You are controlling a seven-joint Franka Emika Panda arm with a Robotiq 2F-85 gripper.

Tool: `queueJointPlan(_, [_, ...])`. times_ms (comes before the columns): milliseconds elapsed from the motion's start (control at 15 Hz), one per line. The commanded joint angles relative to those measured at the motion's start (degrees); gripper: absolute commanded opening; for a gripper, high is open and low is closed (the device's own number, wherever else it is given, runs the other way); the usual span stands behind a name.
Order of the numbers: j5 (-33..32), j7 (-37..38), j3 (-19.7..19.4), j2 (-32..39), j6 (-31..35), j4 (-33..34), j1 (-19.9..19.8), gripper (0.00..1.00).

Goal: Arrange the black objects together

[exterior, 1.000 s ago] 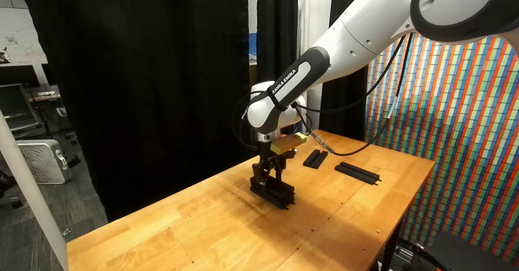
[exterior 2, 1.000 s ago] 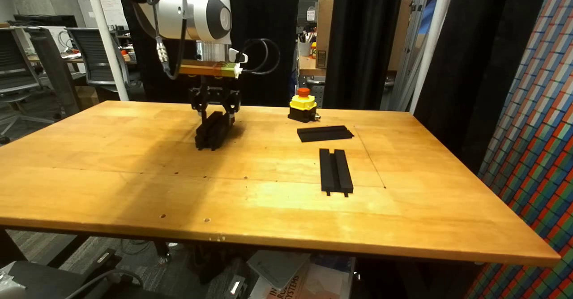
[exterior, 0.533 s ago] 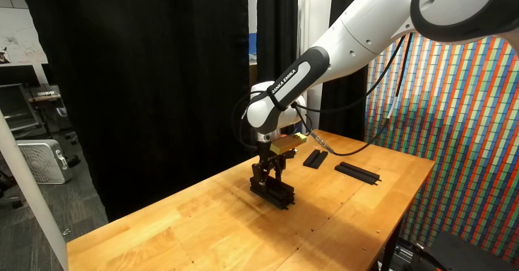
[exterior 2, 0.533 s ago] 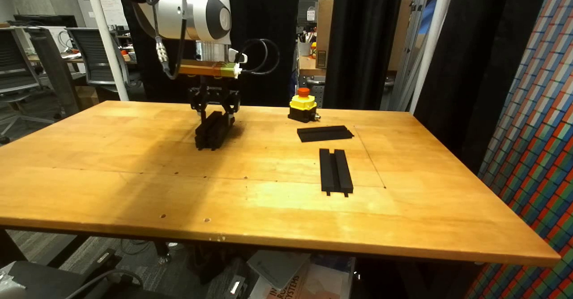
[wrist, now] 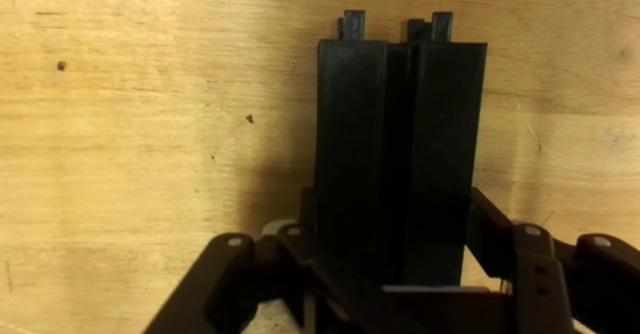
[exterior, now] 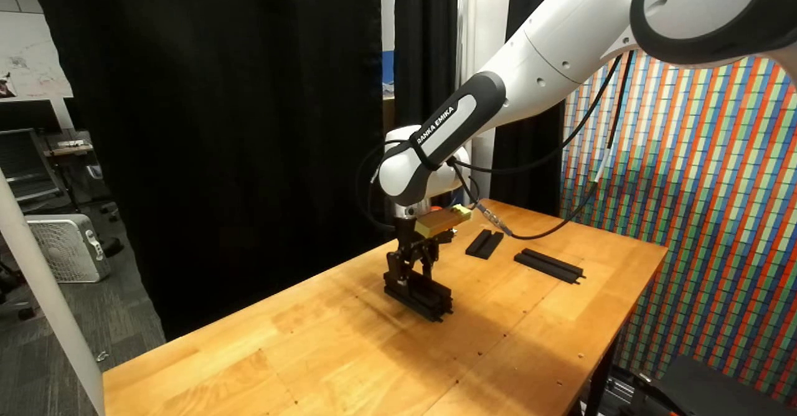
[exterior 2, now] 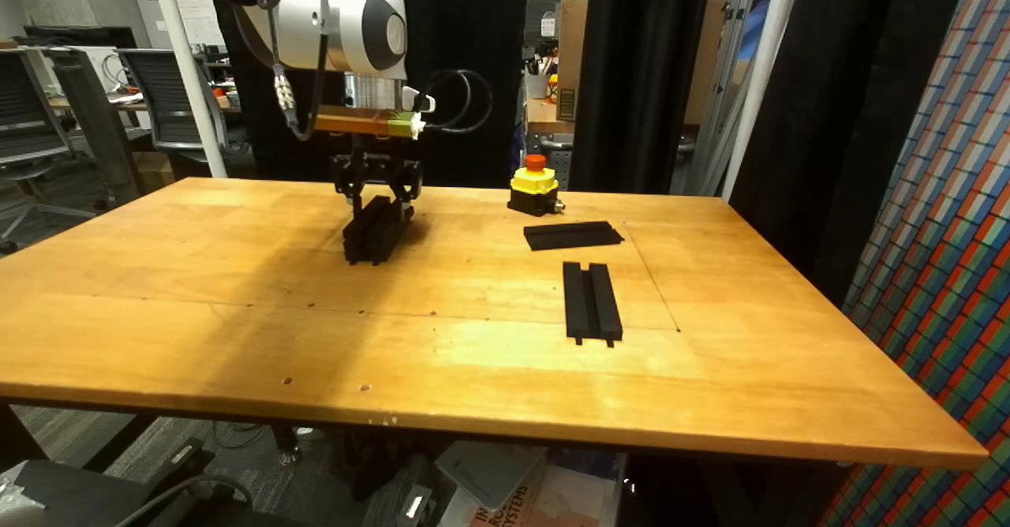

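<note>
Your Panda arm [exterior: 542, 61] slopes down over table [exterior: 286, 335]; your gripper [wrist: 392, 214] points downward, pinching stacked grooved black bars [wrist: 370, 149].

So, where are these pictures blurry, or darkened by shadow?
Wrist view: the pincer looks dark and slightly soft, and the black bars lose detail toward the bottom; both exterior views: a soft shadow crosses the tabletop.

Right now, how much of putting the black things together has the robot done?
It looks partway. Done: the black stack looks like pieces piled up, with doubled prongs at one end. In hand: the jaws are closed on that stack. Left: one black piece near the yellow-and-red button and another black piece lie apart from it on the table.
</note>
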Motion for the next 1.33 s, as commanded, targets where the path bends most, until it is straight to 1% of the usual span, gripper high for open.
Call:
queueJointPlan(0, [2.12, -0.12, 0.55, -0.66, 0.07, -0.64, -0.40, 0.46])
queueJointPlan(67, [2.11, -0.19, 0.52, -0.64, 0.08, -0.66, -0.37, 0.46])
queueJointPlan(133, [2.30, -0.05, 0.48, -0.65, 0.01, -0.70, -0.36, 0.83])
queueJointPlan(200, [2.44, -0.03, 0.47, -0.67, -0.06, -0.73, -0.37, 0.94])
queueJointPlan(267, [2.59, -0.02, 0.46, -0.71, -0.04, -0.90, -0.39, 0.99])
queueJointPlan(333, [2.69, -0.02, 0.45, -0.84, 0.04, -1.14, -0.40, 1.00])
queueJointPlan(667, [1.90, 0.48, -0.06, -2.99, 0.40, -3.01, -0.23, 1.00])
queueJointPlan(1000, [2.29, -0.19, -0.66, -10.27, 0.62, -7.63, -1.48, 1.00])
queueJointPlan(1267, [3.95, 1.11, -2.64, -17.07, 1.09, -12.15, -4.27, 1.00])
